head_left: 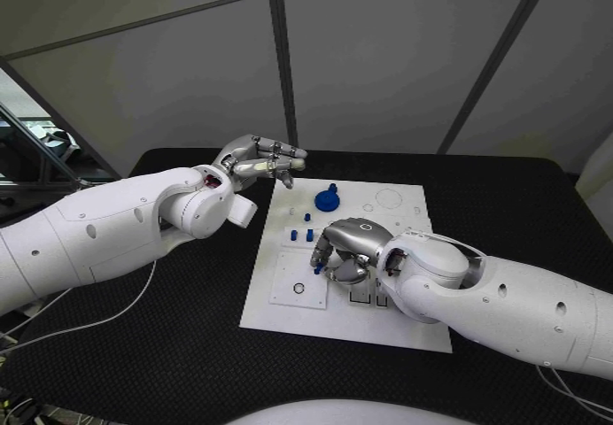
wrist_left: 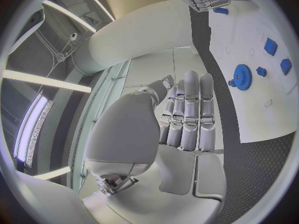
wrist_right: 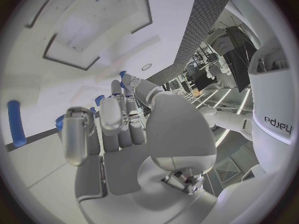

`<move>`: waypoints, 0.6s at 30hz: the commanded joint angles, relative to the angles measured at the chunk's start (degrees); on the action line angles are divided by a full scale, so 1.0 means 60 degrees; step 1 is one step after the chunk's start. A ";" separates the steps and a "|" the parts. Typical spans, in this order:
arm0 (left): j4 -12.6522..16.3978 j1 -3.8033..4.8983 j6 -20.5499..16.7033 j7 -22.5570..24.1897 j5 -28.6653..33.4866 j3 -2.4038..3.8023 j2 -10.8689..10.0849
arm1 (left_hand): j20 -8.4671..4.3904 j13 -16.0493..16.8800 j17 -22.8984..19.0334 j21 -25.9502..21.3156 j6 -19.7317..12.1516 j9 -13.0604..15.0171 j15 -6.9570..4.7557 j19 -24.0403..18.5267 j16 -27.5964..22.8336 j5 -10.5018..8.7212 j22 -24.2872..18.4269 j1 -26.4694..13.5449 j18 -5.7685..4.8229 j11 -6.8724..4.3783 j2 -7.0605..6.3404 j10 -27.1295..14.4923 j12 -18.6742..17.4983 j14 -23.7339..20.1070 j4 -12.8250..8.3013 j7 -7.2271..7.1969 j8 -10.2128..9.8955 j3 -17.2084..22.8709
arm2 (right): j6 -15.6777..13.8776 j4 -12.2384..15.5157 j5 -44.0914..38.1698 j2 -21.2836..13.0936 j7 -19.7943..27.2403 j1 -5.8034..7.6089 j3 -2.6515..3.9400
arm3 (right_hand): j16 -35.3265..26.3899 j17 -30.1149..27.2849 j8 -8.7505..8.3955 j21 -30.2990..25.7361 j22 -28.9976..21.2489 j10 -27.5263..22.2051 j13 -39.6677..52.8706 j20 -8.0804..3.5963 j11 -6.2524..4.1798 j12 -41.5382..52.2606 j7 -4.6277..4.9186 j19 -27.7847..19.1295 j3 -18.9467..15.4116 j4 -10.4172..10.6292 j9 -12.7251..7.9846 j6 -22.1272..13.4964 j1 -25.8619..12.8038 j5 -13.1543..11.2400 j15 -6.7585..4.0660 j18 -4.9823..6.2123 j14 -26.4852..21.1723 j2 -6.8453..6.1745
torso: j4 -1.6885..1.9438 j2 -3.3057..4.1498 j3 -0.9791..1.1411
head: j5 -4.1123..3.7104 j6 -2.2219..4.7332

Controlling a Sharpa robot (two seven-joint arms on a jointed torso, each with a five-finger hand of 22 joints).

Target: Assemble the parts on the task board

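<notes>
We see the right hand (head_left: 347, 251) curled over blue parts (head_left: 301, 235) on the task board (head_left: 384, 319); grip unclear. Left hand (head_left: 262, 162), fingers together, holds nothing.

— What are the arms showing?

— 2 white arms are gleaming, smooth rounded shells with small dark screw holes dotting them. The left arm (head_left: 115, 232) is exposing a red patch at its wrist joint; thin pale cables are trailing below both arms.

— And the hands?

— The left hand (head_left: 262, 160) and right hand (head_left: 346, 247) are shining silver — segmented metal fingers. The right arm (head_left: 511, 305) is bearing dark lettering in the right wrist view.
</notes>
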 commanded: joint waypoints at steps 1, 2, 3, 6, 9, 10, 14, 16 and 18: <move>-0.0003 0.0015 0.0124 0.0006 0.0065 0.0006 0.0010 | 0.0012 0.0008 -0.0008 -0.0010 0.0011 0.0015 0.0005 0.0038 -0.0041 0.0044 -0.0009 0.0011 -0.0045 0.0056 0.0078 -0.0014 0.0002 0.0040 -0.0056 0.0062 -0.0032 -0.0013 | 0.0272 -0.0012 -0.0183 0.0030 -0.0086 0.0012 0.0001 | 0.0056 -0.0011 0.0038 0.0037 0.1568 -0.0011 -0.0008 -0.0081 -0.0014 0.0019 0.0021 0.0474 -0.0007 0.0050 0.0015 0.0078 -0.0069 -0.0039 -0.0057 -0.0180 0.0357 -0.0012 | -0.0002 0.0005 0.0002 | -0.0005 -0.0016; -0.0005 0.0015 0.0126 0.0004 0.0065 0.0006 0.0012 | 0.0012 0.0008 -0.0008 -0.0010 0.0011 0.0015 0.0005 0.0038 -0.0041 0.0044 -0.0009 0.0011 -0.0045 0.0056 0.0078 -0.0014 0.0002 0.0040 -0.0056 0.0062 -0.0032 -0.0013 | 0.0294 -0.0019 -0.0190 0.0036 -0.0094 0.0012 0.0001 | 0.0061 -0.0015 0.0039 0.0032 0.1562 -0.0011 -0.0009 -0.0081 -0.0015 0.0020 0.0019 0.0470 -0.0011 0.0062 0.0016 0.0081 -0.0080 -0.0045 -0.0057 -0.0178 0.0356 -0.0011 | 0.0001 0.0002 0.0001 | -0.0009 -0.0017; -0.0005 0.0015 0.0126 0.0003 0.0065 0.0006 0.0012 | 0.0012 0.0008 -0.0008 -0.0010 0.0011 0.0015 0.0005 0.0038 -0.0041 0.0044 -0.0009 0.0011 -0.0045 0.0056 0.0078 -0.0014 0.0002 0.0040 -0.0056 0.0062 -0.0032 -0.0013 | 0.0309 -0.0024 -0.0195 0.0041 -0.0102 0.0012 0.0001 | 0.0063 -0.0016 0.0039 0.0030 0.1559 -0.0011 -0.0009 -0.0080 -0.0015 0.0021 0.0018 0.0468 -0.0013 0.0067 0.0017 0.0083 -0.0085 -0.0048 -0.0056 -0.0177 0.0355 -0.0010 | 0.0002 0.0003 -0.0002 | -0.0008 -0.0022; -0.0008 0.0015 0.0127 -0.0003 0.0065 0.0006 0.0012 | 0.0012 0.0008 -0.0008 -0.0010 0.0011 0.0015 0.0005 0.0038 -0.0041 0.0044 -0.0009 0.0011 -0.0045 0.0056 0.0078 -0.0014 0.0002 0.0040 -0.0056 0.0062 -0.0032 -0.0013 | 0.0374 -0.0050 -0.0217 0.0063 -0.0126 0.0012 0.0000 | 0.0063 -0.0016 0.0039 0.0030 0.1559 -0.0011 -0.0009 -0.0080 -0.0015 0.0021 0.0018 0.0468 -0.0013 0.0067 0.0017 0.0083 -0.0085 -0.0048 -0.0056 -0.0177 0.0355 -0.0010 | 0.0000 0.0005 -0.0003 | -0.0007 -0.0028; -0.0009 0.0015 0.0133 -0.0010 0.0065 0.0006 0.0012 | 0.0012 0.0008 -0.0008 -0.0010 0.0011 0.0015 0.0005 0.0038 -0.0041 0.0044 -0.0009 0.0011 -0.0045 0.0056 0.0078 -0.0014 0.0002 0.0040 -0.0056 0.0062 -0.0032 -0.0013 | 0.0438 -0.0091 -0.0253 0.0105 -0.0148 0.0012 -0.0003 | 0.0063 -0.0016 0.0039 0.0030 0.1559 -0.0011 -0.0009 -0.0080 -0.0015 0.0021 0.0018 0.0468 -0.0013 0.0067 0.0017 0.0083 -0.0085 -0.0048 -0.0056 -0.0177 0.0355 -0.0010 | -0.0002 0.0000 -0.0002 | -0.0017 -0.0036; -0.0010 0.0015 0.0135 -0.0012 0.0065 0.0005 0.0012 | 0.0012 0.0008 -0.0008 -0.0010 0.0011 0.0015 0.0005 0.0038 -0.0041 0.0044 -0.0009 0.0011 -0.0045 0.0056 0.0078 -0.0014 0.0002 0.0040 -0.0056 0.0062 -0.0032 -0.0013 | 0.0457 -0.0104 -0.0264 0.0123 -0.0155 0.0011 -0.0008 | 0.0058 -0.0027 0.0038 0.0027 0.1556 -0.0012 -0.0010 -0.0080 -0.0015 0.0021 0.0017 0.0465 -0.0016 0.0075 0.0017 0.0084 -0.0093 -0.0052 -0.0057 -0.0176 0.0353 -0.0010 | -0.0004 0.0002 -0.0001 | -0.0019 -0.0042; -0.0014 0.0015 0.0148 -0.0023 0.0065 0.0005 0.0020 | 0.0013 0.0008 -0.0010 -0.0015 0.0008 0.0015 0.0007 0.0036 -0.0048 0.0041 -0.0011 0.0008 -0.0046 0.0058 0.0080 -0.0018 0.0000 0.0038 -0.0055 0.0065 -0.0035 -0.0015 | 0.0520 -0.0094 -0.0345 0.0158 -0.0197 0.0011 -0.0171 | 0.0049 -0.0057 0.0032 0.0008 0.1535 -0.0023 -0.0013 -0.0079 -0.0015 0.0019 0.0014 0.0451 -0.0032 0.0091 0.0017 0.0079 -0.0116 -0.0072 -0.0056 -0.0170 0.0344 -0.0032 | 0.0003 -0.0002 -0.0003 | -0.0015 -0.0063; -0.0018 0.0015 0.0156 -0.0029 0.0065 0.0005 0.0022 | 0.0015 0.0009 -0.0013 -0.0021 0.0003 0.0015 0.0010 0.0035 -0.0058 0.0038 -0.0014 0.0004 -0.0046 0.0061 0.0084 -0.0023 -0.0003 0.0036 -0.0055 0.0068 -0.0039 -0.0017 | 0.0540 -0.0099 -0.0379 0.0184 -0.0239 0.0011 -0.0219 | 0.0017 -0.0126 -0.0005 -0.0030 0.1491 -0.0103 -0.0032 -0.0073 0.0003 0.0001 0.0028 0.0420 -0.0051 0.0117 0.0001 0.0007 -0.0159 -0.0098 -0.0044 -0.0157 0.0323 -0.0086 | 0.0002 -0.0004 -0.0004 | -0.0016 -0.0070; -0.0021 0.0015 0.0164 -0.0038 0.0065 0.0004 0.0025 | 0.0015 0.0009 -0.0013 -0.0021 0.0003 0.0015 0.0010 0.0035 -0.0058 0.0038 -0.0014 0.0004 -0.0046 0.0061 0.0084 -0.0023 -0.0003 0.0036 -0.0055 0.0068 -0.0039 -0.0017 | 0.0509 -0.0113 -0.0437 0.0210 -0.0302 0.0011 -0.0254 | -0.0052 -0.0240 -0.0039 -0.0120 0.1390 -0.0334 -0.0075 -0.0050 0.0060 -0.0017 0.0072 0.0354 -0.0057 0.0149 -0.0034 -0.0132 -0.0227 -0.0115 0.0002 -0.0129 0.0285 -0.0170 | -0.0002 -0.0001 -0.0003 | -0.0014 -0.0068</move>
